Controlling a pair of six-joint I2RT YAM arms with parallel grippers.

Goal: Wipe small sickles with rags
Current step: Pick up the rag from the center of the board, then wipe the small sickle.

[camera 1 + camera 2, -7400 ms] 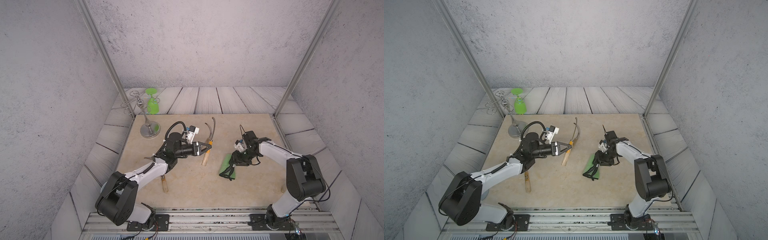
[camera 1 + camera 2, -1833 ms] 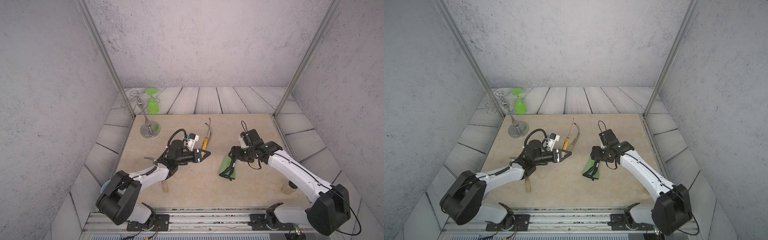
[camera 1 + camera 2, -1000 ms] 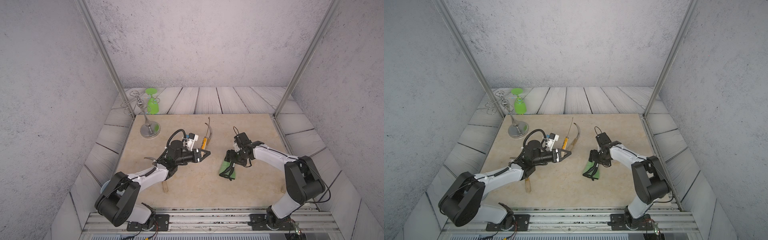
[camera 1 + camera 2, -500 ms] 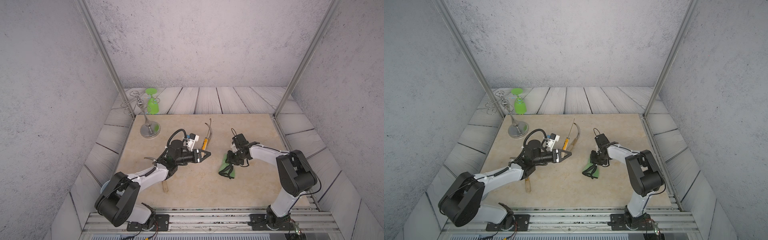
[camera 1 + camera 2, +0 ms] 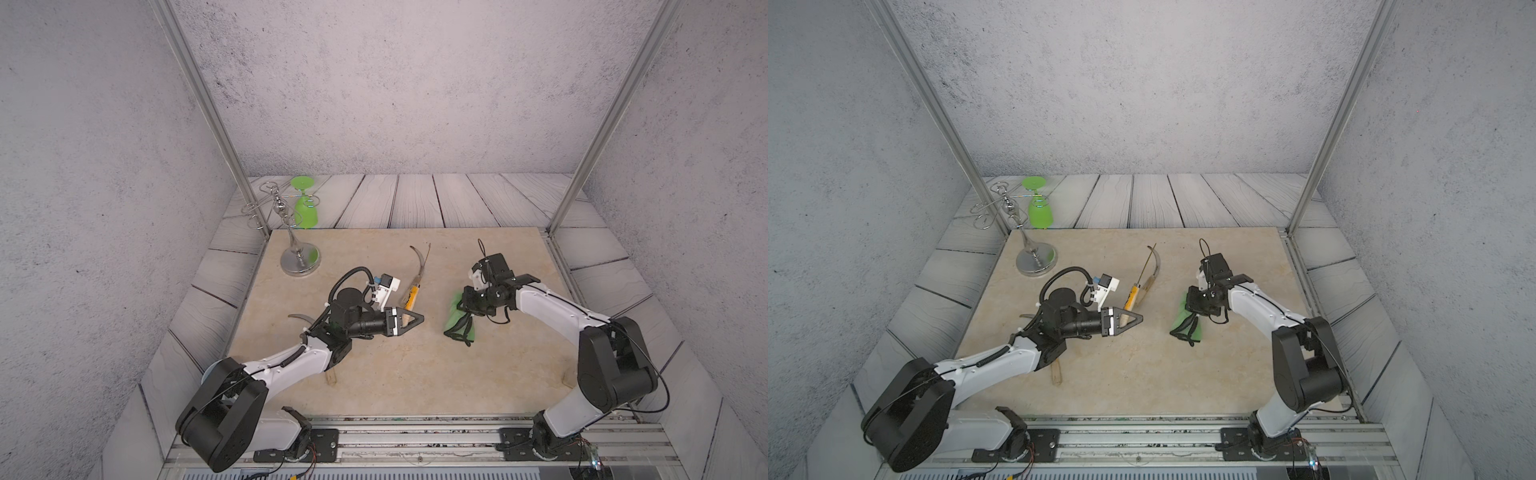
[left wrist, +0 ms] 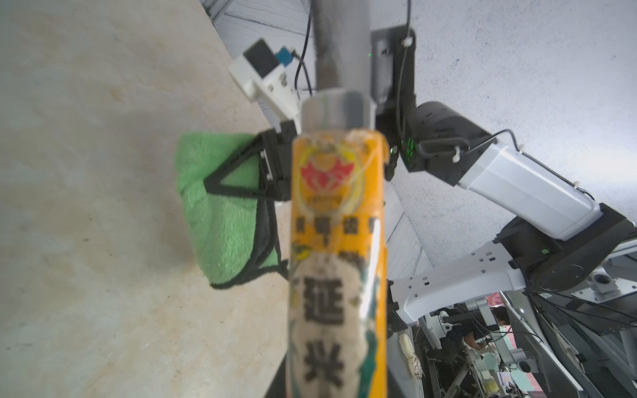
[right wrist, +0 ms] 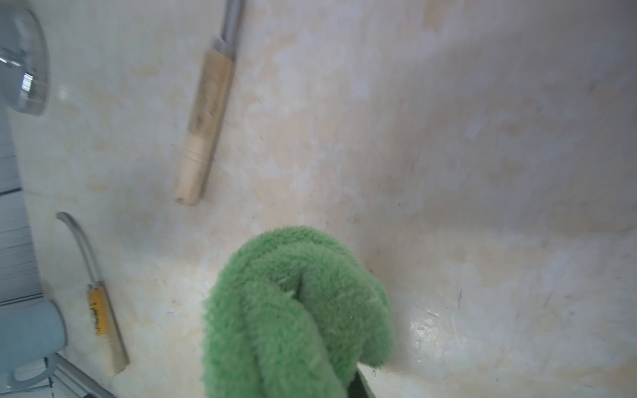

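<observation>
beige stone tabletop (image 5: 415,374): left gripper (image 5: 417,320) is clamping the orange-labelled wooden handle of a grey-bladed small sickle (image 5: 411,296); right gripper (image 5: 460,306) is pinching the fuzzy green black-trimmed rag (image 5: 455,322), held up nearby over the stone.

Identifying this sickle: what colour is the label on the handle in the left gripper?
Orange label with a red emblem; clearest in left wrist view.

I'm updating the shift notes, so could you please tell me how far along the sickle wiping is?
Done: nothing visibly wiped. In hand: left fingers grip the orange-labelled sickle off the table; right fingers pinch the green rag, not yet touching the blade. Left: wipe it, then the two sickles lying on the table.
</observation>
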